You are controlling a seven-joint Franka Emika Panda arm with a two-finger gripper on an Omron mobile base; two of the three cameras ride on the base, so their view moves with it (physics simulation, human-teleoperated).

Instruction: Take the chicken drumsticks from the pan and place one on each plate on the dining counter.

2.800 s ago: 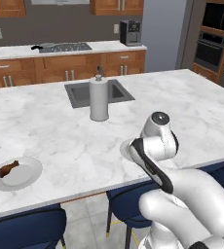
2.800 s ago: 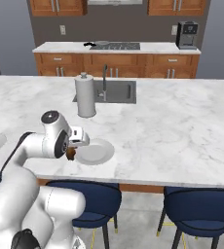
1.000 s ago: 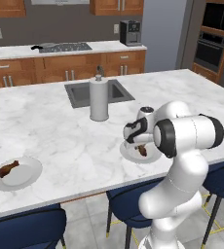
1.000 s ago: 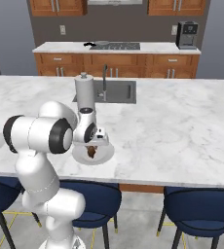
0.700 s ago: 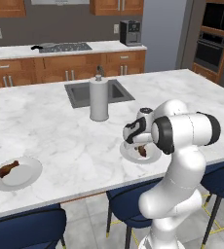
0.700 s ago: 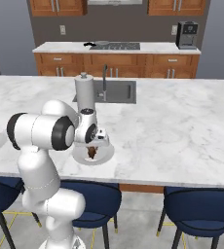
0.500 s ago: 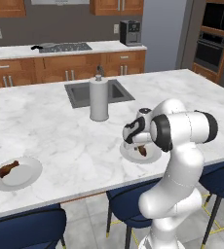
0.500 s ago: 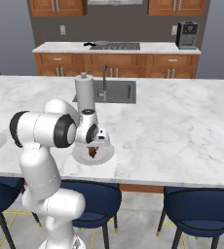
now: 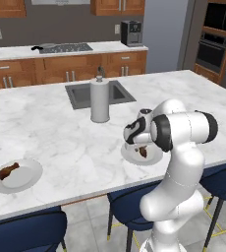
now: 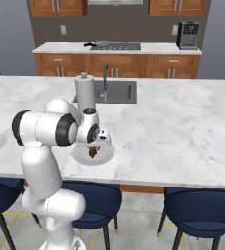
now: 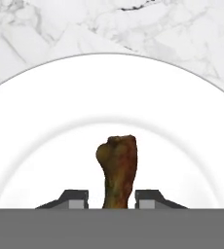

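The gripper (image 11: 112,199) hangs low over the near plate (image 11: 46,126) on the dining counter (image 11: 182,29), and a chicken drumstick (image 11: 117,168) stands between its two fingertips (image 11: 72,198). In the hand view the narrow end of the drumstick runs down between the tips while its knobby end juts out beyond them, over the middle of the plate. A thin gap shows on each side of the meat — the fingers are drawn close about it, barely parted, and whether they touch it I cannot tell.

From the base views the drumstick (image 10: 93,152) sits on that plate (image 10: 104,157) directly under the fingers. The other drumstick (image 9: 8,171) lies on the second plate (image 9: 26,179), well apart from the fingers — far along the same counter edge.
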